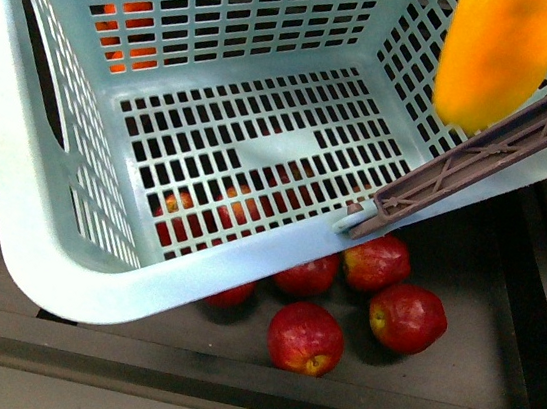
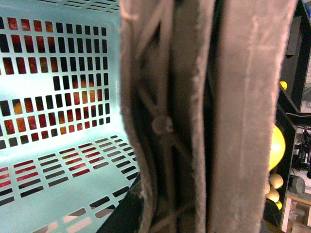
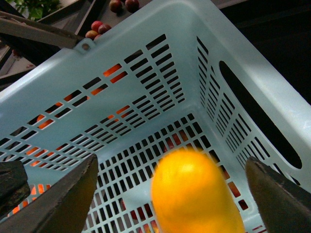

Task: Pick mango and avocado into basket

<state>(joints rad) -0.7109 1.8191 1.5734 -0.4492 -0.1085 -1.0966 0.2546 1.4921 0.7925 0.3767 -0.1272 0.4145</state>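
The turquoise basket (image 1: 49, 225) hangs tilted above the fruit shelf, its slotted floor bare. My left gripper (image 2: 187, 194) is shut on the basket's brown swing handle (image 2: 165, 121), which fills the left wrist view beside the basket wall (image 2: 53, 194). That handle (image 1: 492, 153) crosses the basket's right rim in the front view. The yellow-orange mango (image 1: 495, 52) is blurred in the air over the basket's right side. My right gripper (image 3: 171, 165) is open above the basket (image 3: 146, 63), with the mango (image 3: 194, 194) between its spread fingers (image 3: 63, 199) and touching neither. The avocado is out of view.
Red apples (image 1: 306, 337) lie in a dark tray under the basket, another (image 1: 406, 318) to the right. Orange fruit (image 1: 127, 14) shows through the far basket wall. The shelf's front lip (image 1: 230, 380) runs below. Yellow fruit (image 2: 276, 148) sits off to one side.
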